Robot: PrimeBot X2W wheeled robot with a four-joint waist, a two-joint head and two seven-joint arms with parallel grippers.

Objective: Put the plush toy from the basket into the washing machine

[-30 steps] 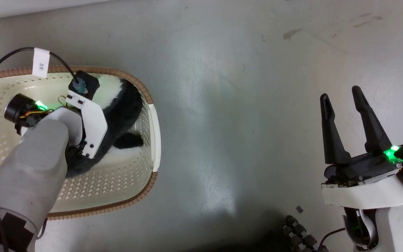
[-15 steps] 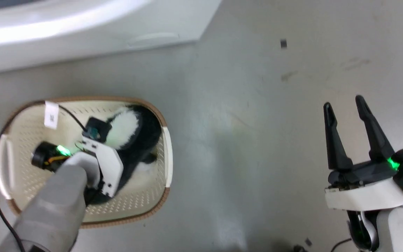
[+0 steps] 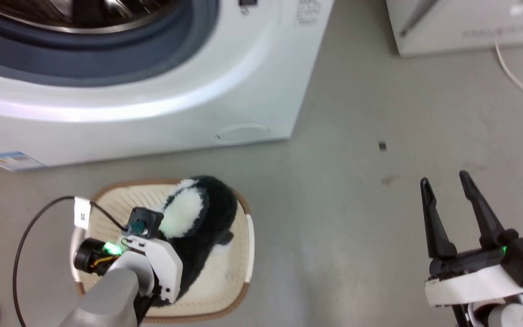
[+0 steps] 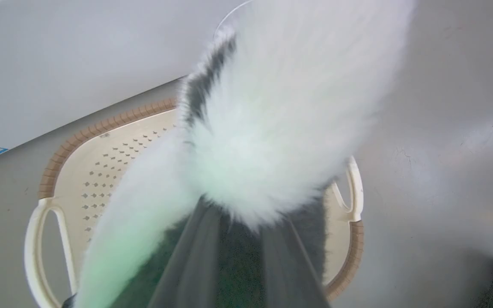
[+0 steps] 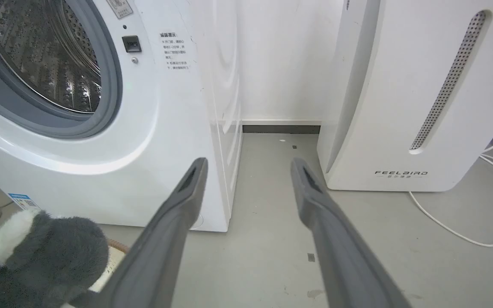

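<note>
Plush toy (image 3: pixel 198 218) hung over the basket (image 3: pixel 250 236), nearer its washer-side rim, black body with the white patch facing up. The left gripper (image 4: pixel 241 220) had it pinched: both fingers ran into the fur with dark plush packed between them. The grip looked to be on the body rather than a limb, probably so the toy wouldn't swing or slip on the way up. The basket sat on the floor (image 3: pixel 357 227) just in front of the washing machine (image 3: pixel 225 100), which kept the carry short. The drum (image 5: pixel 54 55) opening was ringed by its grey seal (image 5: pixel 116 90) and looked unobstructed. The right gripper (image 3: pixel 443 178) was parked well off to the side, fingers spread and empty, likely just kept clear of the path. A white FEELBIRD appliance (image 5: pixel 400 107) stood right of the washer.

Hard to read:
- Left fingertips were buried in fur, so the exact bite was unclear.
- The left wrist view was mostly blurred white fluff.
- Couldn't tell if the toy's lower end touched the basket bottom.
- The frame edge cut off the drum in the head view.
</note>
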